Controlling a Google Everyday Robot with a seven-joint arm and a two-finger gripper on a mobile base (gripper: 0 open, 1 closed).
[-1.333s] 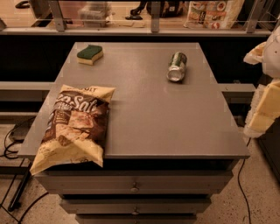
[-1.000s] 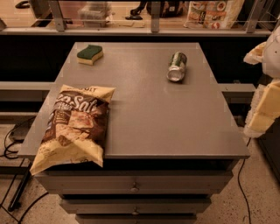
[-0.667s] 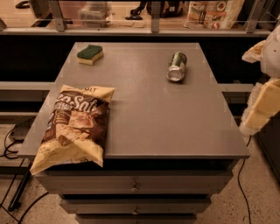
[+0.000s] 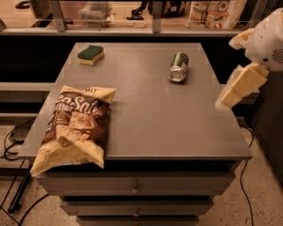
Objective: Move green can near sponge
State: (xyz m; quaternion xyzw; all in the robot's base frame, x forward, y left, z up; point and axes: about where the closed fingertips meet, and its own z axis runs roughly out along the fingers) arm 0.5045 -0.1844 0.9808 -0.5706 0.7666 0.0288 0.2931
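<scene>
The green can (image 4: 178, 66) lies on its side on the grey table (image 4: 150, 110), at the back right, silver end toward me. The sponge (image 4: 90, 54), green top over a yellow base, sits at the back left corner. My gripper (image 4: 235, 66) hangs in the air beyond the table's right edge, to the right of the can and apart from it. Its pale fingers (image 4: 241, 86) stand apart and hold nothing.
A large brown chip bag (image 4: 75, 128) lies at the table's front left and overhangs the edge. The table has drawers (image 4: 135, 190) below. A counter with a rail and packaged goods (image 4: 214, 13) runs behind. Cables (image 4: 11, 145) lie on the floor at left.
My gripper has moved left, closer to the table's right edge. The can, sponge and chip bag have not moved.
</scene>
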